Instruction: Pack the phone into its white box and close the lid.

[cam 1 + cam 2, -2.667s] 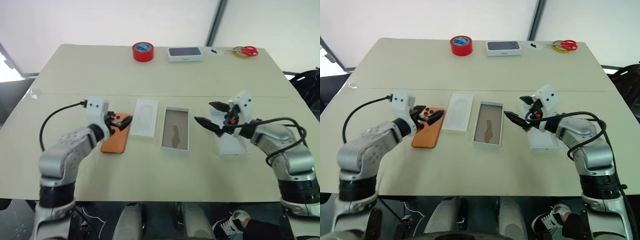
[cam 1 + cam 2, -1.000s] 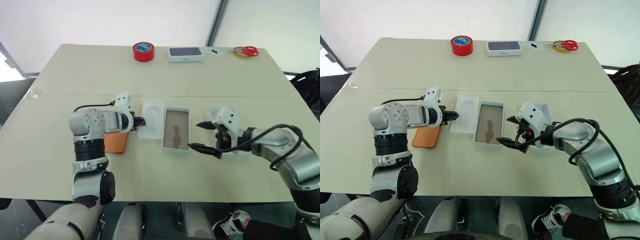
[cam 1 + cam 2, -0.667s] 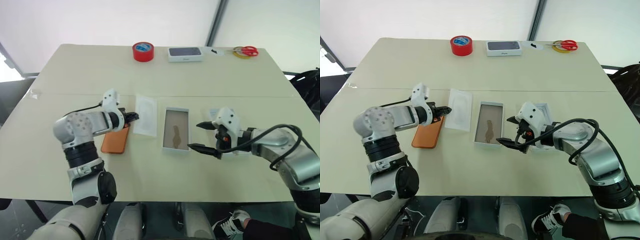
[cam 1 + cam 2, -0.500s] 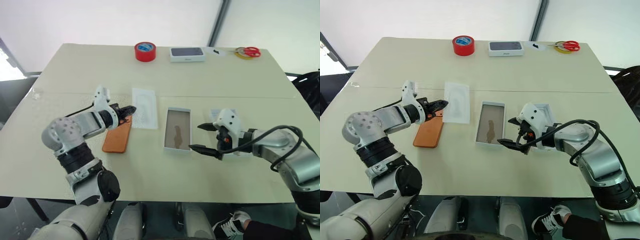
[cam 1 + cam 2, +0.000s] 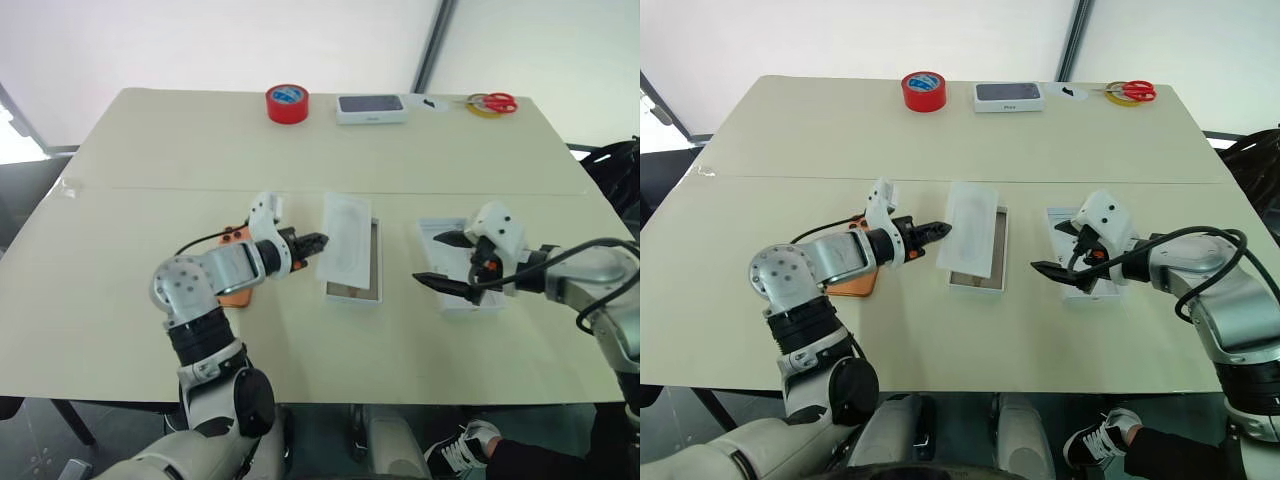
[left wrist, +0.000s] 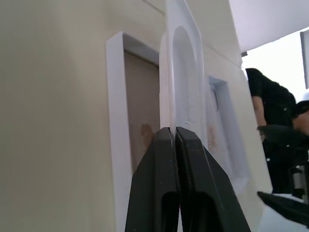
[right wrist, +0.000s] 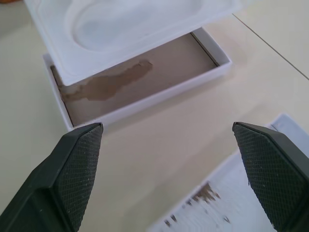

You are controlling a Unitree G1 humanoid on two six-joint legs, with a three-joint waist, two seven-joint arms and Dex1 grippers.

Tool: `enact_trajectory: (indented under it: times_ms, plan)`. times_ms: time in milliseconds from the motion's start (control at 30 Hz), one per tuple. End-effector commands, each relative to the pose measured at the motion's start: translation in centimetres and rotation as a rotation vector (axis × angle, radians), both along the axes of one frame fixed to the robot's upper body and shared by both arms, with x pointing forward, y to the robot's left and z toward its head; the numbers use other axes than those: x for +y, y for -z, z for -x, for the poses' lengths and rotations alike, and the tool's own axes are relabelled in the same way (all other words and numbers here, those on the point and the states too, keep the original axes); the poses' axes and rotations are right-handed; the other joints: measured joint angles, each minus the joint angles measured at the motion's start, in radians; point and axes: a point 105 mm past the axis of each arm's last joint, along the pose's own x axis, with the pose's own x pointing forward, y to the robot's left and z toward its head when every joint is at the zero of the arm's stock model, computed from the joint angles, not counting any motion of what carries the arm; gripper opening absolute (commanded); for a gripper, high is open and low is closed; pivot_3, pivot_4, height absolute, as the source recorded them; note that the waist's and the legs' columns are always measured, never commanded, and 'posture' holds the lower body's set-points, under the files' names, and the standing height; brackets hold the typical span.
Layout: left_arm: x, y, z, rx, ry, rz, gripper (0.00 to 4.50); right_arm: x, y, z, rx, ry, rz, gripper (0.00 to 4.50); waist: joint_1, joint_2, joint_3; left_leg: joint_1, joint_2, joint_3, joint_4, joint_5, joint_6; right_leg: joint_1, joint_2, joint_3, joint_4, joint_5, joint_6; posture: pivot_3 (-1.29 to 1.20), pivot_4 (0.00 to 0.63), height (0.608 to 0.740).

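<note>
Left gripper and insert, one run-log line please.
left gripper: shut on insert | insert: over white box | right gripper: open

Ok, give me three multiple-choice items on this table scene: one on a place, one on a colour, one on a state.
1. Where is the white insert?
A. flat beside the phone
B. held above the white box
C. at the far edge next to the tape

2. What colour is the roll of tape?
A. red
B. blue
C. green

3. How does the right claw stand?
A. shut on the lid
B. shut on nothing
C. open, holding nothing

Answers:
1 B, the left claw pinches the insert's edge and it hangs tilted over the box.
2 A, the roll at the table's far edge is plainly red.
3 C, its fingers stand wide apart above the lid, gripping nothing.
</note>
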Motion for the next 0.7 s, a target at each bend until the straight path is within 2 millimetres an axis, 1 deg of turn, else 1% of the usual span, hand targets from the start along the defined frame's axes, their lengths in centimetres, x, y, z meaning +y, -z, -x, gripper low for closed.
enact_trajectory:
  times_ms: [33, 233, 400, 500, 567, 633, 700]
  plan:
    - [-2.1, -0.4, 0.9, -0.016, 0.057, 0.008, 0.05, -0.5, -1.1, -0.1, -0.052, 0.002, 0.009, 4.5, 0.0, 0.0, 0.0, 0.0, 0.0, 0.0, 0.0, 0.0, 0.0, 0.0, 0.0, 0.0, 0.0, 0.0, 0.0, 0.0, 0.15, 0.73]
    - [-2.4, 0.0, 1.0, 0.006, 0.061, -0.005, 0.05, -0.3, -0.9, -0.2, -0.056, -0.002, 0.008, 4.5, 0.001, 0.0, 0.0, 0.0, 0.0, 0.0, 0.0, 0.0, 0.0, 0.0, 0.0, 0.0, 0.0, 0.0, 0.0, 0.0, 0.15, 0.73]
    - [-3.2, 0.2, 1.1, 0.023, 0.079, -0.011, 0.05, 0.1, -0.8, -0.3, -0.059, -0.007, 0.003, 4.5, 0.001, 0.0, 0.0, 0.0, 0.0, 0.0, 0.0, 0.0, 0.0, 0.0, 0.0, 0.0, 0.0, 0.0, 0.0, 0.0, 0.15, 0.73]
    - [-3.6, -0.1, 1.1, 0.015, 0.09, -0.003, 0.91, 0.3, -0.7, -0.3, -0.057, -0.01, 0.0, 4.5, 0.002, 0.0, 0.0, 0.0, 0.0, 0.0, 0.0, 0.0, 0.0, 0.0, 0.0, 0.0, 0.0, 0.0, 0.0, 0.0, 0.15, 0.73]
    - [-3.7, -0.4, 1.1, 0.004, 0.095, 0.004, 1.95, 0.5, -0.6, -0.3, -0.057, -0.013, -0.002, 4.5, 0.001, 0.0, 0.0, 0.0, 0.0, 0.0, 0.0, 0.0, 0.0, 0.0, 0.0, 0.0, 0.0, 0.0, 0.0, 0.0, 0.15, 0.73]
    - [-3.4, -1.3, 1.0, -0.029, 0.097, 0.032, 2.89, 0.9, -0.7, -0.5, -0.063, -0.019, -0.006, 4.5, 0.001, 0.0, 0.0, 0.0, 0.0, 0.0, 0.0, 0.0, 0.0, 0.0, 0.0, 0.0, 0.0, 0.0, 0.0, 0.0, 0.15, 0.73]
    - [-2.8, -2.2, 0.9, -0.068, 0.092, 0.045, 2.89, 1.3, -0.9, -0.7, -0.077, -0.021, -0.005, 4.5, 0.0, 0.0, 0.0, 0.0, 0.0, 0.0, 0.0, 0.0, 0.0, 0.0, 0.0, 0.0, 0.0, 0.0, 0.0, 0.0, 0.15, 0.73]
